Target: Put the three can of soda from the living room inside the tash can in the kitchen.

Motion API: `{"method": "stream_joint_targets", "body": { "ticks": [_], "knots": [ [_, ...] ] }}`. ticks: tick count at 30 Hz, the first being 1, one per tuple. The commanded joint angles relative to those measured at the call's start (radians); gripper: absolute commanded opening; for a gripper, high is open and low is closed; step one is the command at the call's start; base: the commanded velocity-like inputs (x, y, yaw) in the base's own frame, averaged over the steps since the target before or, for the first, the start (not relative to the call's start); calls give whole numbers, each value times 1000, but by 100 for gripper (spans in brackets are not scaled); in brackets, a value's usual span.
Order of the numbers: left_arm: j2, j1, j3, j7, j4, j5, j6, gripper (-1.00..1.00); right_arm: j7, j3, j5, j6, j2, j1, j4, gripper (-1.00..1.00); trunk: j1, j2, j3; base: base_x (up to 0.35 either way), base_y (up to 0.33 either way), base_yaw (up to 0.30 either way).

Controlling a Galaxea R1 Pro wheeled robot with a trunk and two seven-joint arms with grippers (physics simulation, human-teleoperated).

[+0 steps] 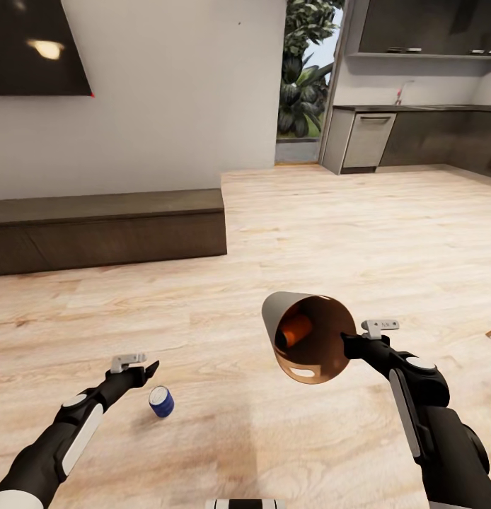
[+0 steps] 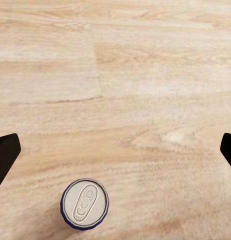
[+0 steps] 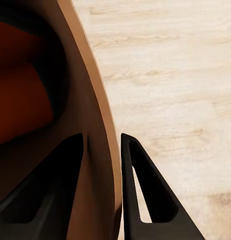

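Fingers (image 3: 133, 165) of the right gripper (image 1: 349, 344) pinch the rim of the tash can (image 1: 307, 338), tipped on its side with an orange can (image 1: 296, 329) inside. Left gripper (image 1: 148, 369), fingers spread wide, hovers over the upright blue can (image 1: 161, 401) on the wood floor (image 1: 288, 240). Farther off run a long dark low cabinet (image 1: 107, 230) and the kitchen units (image 1: 415, 134).

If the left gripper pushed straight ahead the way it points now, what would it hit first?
Most likely the bare wooden floor. The left gripper is open and points down; the blue soda can stands upright near the view's edge, off the centre line, so probably missed, though depth is unclear.
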Motion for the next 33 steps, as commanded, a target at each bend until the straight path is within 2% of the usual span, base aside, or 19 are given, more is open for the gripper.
{"method": "stream_joint_targets", "body": {
  "ticks": [1,21,33],
  "knots": [
    [1,0,1,-1,0,-1,-1,100,0,1,-14,1,0,0,-1,-100,0,0,0,0,0,0],
    [1,0,0,1,0,-2,-3,100,-1,9,-13,1,0,1,-1,-100,0,0,0,0,0,0],
    [3,-1,0,7,1,-4,-1,100,-1,17,-11,1,-1,1,-2,-100,5,-3,-46,0,0,0]
  ]
}}
